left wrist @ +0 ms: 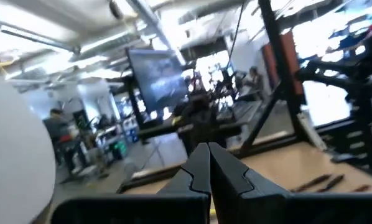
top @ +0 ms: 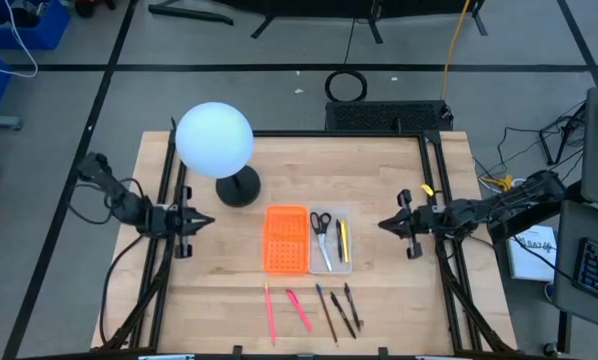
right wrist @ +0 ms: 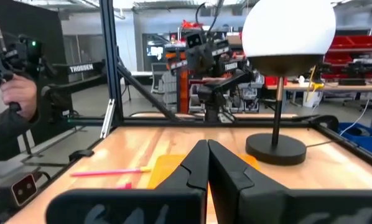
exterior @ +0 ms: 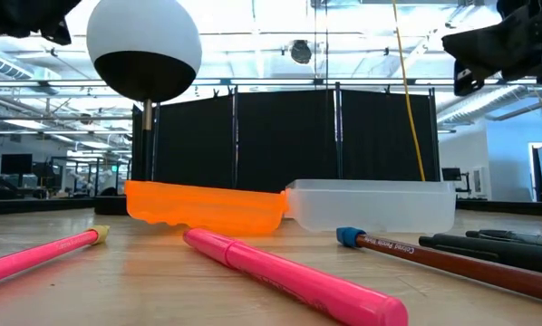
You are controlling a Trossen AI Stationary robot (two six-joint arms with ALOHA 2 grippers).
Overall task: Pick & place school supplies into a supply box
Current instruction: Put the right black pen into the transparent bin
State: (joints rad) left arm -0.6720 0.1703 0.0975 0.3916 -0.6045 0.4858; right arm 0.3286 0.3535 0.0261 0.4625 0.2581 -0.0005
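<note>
- Left of the clear translucent plastic supply box (top: 340, 243), off the orange panel's far-left corner, stands the white globe lamp on a round black base (top: 215, 140) (not part of the task); an arm swinging in from the left could knock it over.
- Left of the box, well apart at the table's edge, the left gripper (top: 201, 221) hangs with its fingers pressed together, holding nothing. Mirroring it right of the box, the right gripper (top: 386, 224) is likewise closed and empty.
- Joined to the box's left side lies the orange gridded plastic panel (top: 285, 239); a pen released too far left would land on the grid, not in the tray.
- Inside the box already lie black-handled scissors (top: 321, 228) and a yellow pencil (top: 342, 240).
- Near the box, on its front side, wait two pink pens (top: 299, 311) and three dark pencils (top: 339, 308); the dark ones lie close together, so I judge a grasp might catch two or roll one away.
</note>
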